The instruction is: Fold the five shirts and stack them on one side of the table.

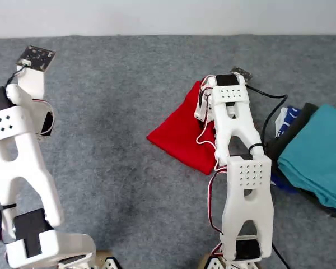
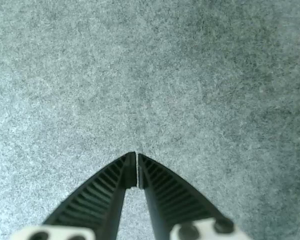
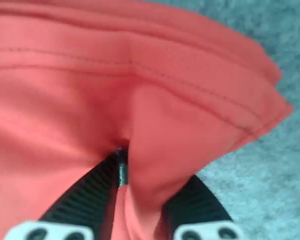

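Now on the red shirt point(image 1: 179, 134), folded flat near the middle of the table point(image 1: 117, 84), close to the folded stack point(image 1: 319, 157). Grips a pleat of it in the right gripper point(image 3: 122, 165), jaws pinched tight. Holds the left gripper point(image 2: 137, 162) closed and empty over bare surface. Next, likely, calls for carrying the folded shirt right — onto the stack.

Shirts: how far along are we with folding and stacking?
Done: a folded stack lies on the table's right side, teal shirt on top, black shirt and blue shirt edges beneath; I can't count further layers. In hand: the right gripper pinches the red shirt beside the stack. Remaining: stack the folded red shirt. The left gripper is shut, holding nothing.
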Available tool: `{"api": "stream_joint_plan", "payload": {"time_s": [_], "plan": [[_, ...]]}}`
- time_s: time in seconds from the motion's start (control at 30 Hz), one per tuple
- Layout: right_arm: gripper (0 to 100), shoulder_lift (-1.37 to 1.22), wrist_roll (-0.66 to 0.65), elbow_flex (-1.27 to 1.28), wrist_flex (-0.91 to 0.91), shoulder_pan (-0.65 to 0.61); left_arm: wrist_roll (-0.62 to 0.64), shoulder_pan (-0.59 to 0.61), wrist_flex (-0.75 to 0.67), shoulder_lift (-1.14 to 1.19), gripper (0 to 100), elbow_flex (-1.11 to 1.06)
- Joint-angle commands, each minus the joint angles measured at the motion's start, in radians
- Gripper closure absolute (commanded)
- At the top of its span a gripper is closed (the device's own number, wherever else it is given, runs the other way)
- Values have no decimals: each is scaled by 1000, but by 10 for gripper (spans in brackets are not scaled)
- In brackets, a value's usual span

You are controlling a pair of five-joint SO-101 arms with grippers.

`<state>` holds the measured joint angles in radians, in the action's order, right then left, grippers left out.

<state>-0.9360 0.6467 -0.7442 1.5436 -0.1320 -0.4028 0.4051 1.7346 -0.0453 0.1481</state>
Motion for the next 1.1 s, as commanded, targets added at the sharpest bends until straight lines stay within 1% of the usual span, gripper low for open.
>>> {"api": "stream_joint_plan", "payload": {"time_s": [0.0,0.13,0.4,0.53,0.7,0.9,1.0,1.07], "plan": [[989,35,-123,-21,54,28,-9,6,3,-43,987,5],[989,186,-235,-31,120,51,-9,6,3,-43,987,5],[989,536,-367,-31,246,125,-9,6,2,-41,987,5],[989,708,-408,-31,249,177,-9,6,-8,-41,987,4],[989,886,-522,-28,252,248,-9,6,-26,-41,987,-27],[989,970,-677,-26,254,394,-9,6,-37,-41,987,-28],[989,969,-707,-14,254,460,-9,6,-40,-41,987,-28],[989,977,-715,44,254,481,-9,5,-40,-41,987,-28]]}}
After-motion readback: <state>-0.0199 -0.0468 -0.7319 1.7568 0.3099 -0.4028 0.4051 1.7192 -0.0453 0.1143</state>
